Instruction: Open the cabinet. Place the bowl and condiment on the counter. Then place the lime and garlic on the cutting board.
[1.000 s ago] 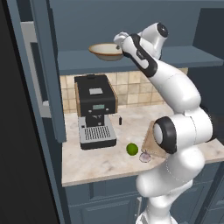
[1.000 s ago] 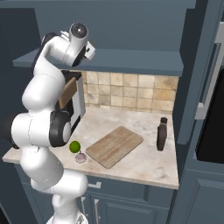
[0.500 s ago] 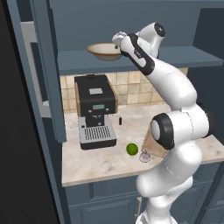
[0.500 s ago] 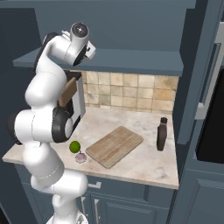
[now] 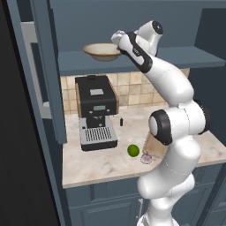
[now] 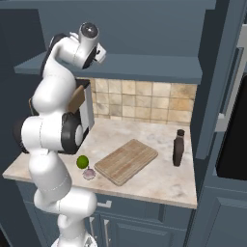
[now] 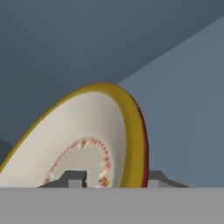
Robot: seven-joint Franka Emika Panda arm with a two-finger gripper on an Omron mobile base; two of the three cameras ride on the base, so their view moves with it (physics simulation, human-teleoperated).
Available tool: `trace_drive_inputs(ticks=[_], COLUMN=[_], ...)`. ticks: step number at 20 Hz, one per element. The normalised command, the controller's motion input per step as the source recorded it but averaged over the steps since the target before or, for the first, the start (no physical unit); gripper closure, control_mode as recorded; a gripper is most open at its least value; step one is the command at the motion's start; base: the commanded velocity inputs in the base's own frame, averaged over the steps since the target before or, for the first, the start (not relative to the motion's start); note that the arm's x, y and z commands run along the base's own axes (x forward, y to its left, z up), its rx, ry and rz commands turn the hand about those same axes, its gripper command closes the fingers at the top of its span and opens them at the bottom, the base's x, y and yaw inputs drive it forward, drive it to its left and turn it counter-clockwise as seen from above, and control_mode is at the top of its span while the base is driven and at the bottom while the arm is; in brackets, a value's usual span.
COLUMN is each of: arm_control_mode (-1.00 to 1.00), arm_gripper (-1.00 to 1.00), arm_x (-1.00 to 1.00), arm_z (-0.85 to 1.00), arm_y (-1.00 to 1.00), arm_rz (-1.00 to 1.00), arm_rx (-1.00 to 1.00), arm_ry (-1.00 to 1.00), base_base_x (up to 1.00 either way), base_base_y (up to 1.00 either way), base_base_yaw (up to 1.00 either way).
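Note:
The cream bowl (image 5: pixel 102 50) with its tan rim rests on the blue shelf (image 5: pixel 145 62) of the open cabinet. My gripper (image 5: pixel 117 41) is at the bowl's right edge. In the hand view the bowl (image 7: pixel 87 131) stands close, and my gripper (image 7: pixel 116 177) has one fingertip inside the rim and the other outside, still open around it. Down on the counter (image 6: pixel 159 181) the lime (image 6: pixel 82 161) and garlic (image 6: pixel 89 173) lie just left of the cutting board (image 6: pixel 126 160). The condiment (image 6: pixel 179 148) stands upright to the board's right.
A black coffee machine (image 5: pixel 95 114) stands on the counter below the bowl. The cabinet's left door (image 5: pixel 48 70) is swung open beside it, and the right door (image 6: pixel 222 72) is open too. Tan tiles back the counter.
The jaws stand open around the bowl's rim. The hand has edged slightly left, and the bowl with it; the bowl has stayed on the shelf.

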Motion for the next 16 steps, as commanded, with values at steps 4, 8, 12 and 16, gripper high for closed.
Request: trace_drive_inputs(ticks=[4, 8, 12, 16], arm_control_mode=[-1.0, -1.0, -1.0, -1.0], arm_gripper=[1.0, 1.0, 1.0, 1.0], arm_x=[0.09, 0.01, 0.02, 0.0], arm_z=[-0.09, -0.06, -0.02, 0.05], arm_y=[0.0, 0.0, 0.0, 0.0], arm_rz=[0.0, 0.0, 0.0, 0.0], arm_rx=[0.0, 0.02, 0.05, 0.14], arm_ry=[0.0, 0.0, 0.0, 0.0], base_base_x=[0.0, 0.0, 0.0, 0.0], base_base_y=[0.0, 0.0, 0.0, 0.0], base_base_yaw=[0.0, 0.0, 0.0, 0.0])
